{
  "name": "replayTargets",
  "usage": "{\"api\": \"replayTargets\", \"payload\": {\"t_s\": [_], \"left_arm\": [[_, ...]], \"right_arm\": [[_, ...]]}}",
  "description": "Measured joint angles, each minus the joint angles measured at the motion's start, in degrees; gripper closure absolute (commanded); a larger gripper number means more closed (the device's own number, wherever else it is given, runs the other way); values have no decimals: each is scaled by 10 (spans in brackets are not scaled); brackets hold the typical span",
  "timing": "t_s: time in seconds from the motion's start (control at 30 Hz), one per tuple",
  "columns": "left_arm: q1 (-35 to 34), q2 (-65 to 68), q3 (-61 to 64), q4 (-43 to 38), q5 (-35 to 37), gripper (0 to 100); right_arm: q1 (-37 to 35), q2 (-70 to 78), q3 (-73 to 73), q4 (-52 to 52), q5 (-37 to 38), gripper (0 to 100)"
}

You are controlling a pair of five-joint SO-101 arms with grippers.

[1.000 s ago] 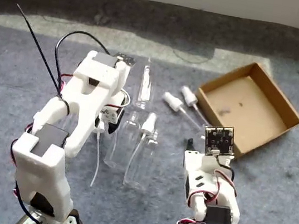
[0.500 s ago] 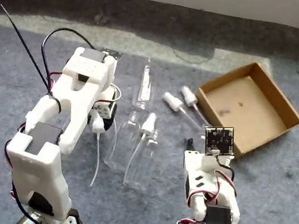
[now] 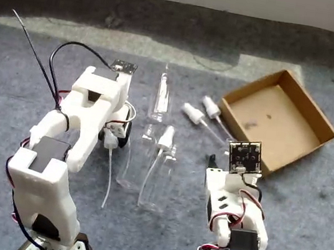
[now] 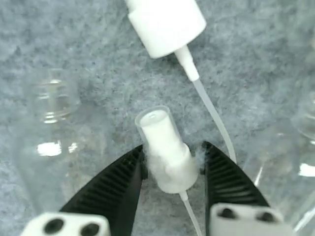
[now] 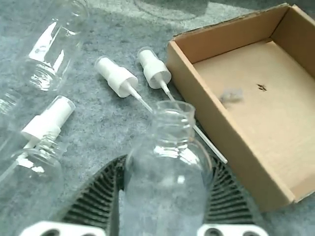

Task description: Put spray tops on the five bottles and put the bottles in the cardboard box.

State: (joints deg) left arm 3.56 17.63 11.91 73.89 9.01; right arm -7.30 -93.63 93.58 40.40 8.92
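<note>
Between the left gripper (image 4: 172, 152) jaws: white spray top (image 4: 166, 164) with a clear cap. Jaws are part open around its collar and the dip tube runs out behind. Close by is a second spray top (image 4: 165, 22), its tube passing one jaw. An open-necked bottle (image 4: 51, 98) lies beside it on the grey carpet (image 4: 256, 44).

Right gripper (image 5: 165, 169): clamped on a clear bottle (image 5: 167, 147), jaws on both flanks, neck open and pointing away from the wrist.

Clock directions by the high view:
- Left arm (image 3: 86, 119) sits at 9 o'clock of the scene, with the tube of the top between its jaws lying toward 6 o'clock.
- At 3 o'clock of that gripper, two bottles lie side by side, touching: plain bottle (image 3: 135, 158) and another open bottle (image 3: 160, 177), which has a loose spray top by its neck.
- At 1 o'clock of the gripper lies a far bottle (image 3: 161, 93).
- A pair of loose spray tops (image 3: 192, 113) lies between the far bottle and the cardboard box (image 3: 321, 123), just off the box's 9 o'clock wall.
- The cardboard box is at 2 o'clock of the right arm (image 3: 234, 198), open side up, near it but apart.
</note>
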Motion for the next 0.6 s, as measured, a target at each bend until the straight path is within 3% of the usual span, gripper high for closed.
{"api": "replayTargets", "payload": {"t_s": [0.07,0.43,0.6], "left_arm": [[0,0,0,-1,0,1000],[1,0,0,-3,1,958],[47,0,0,-3,0,958]], "right_arm": [[0,0,0,0,0,903],[0,-6,13,-1,0,903],[0,-6,13,-1,0,903]]}}
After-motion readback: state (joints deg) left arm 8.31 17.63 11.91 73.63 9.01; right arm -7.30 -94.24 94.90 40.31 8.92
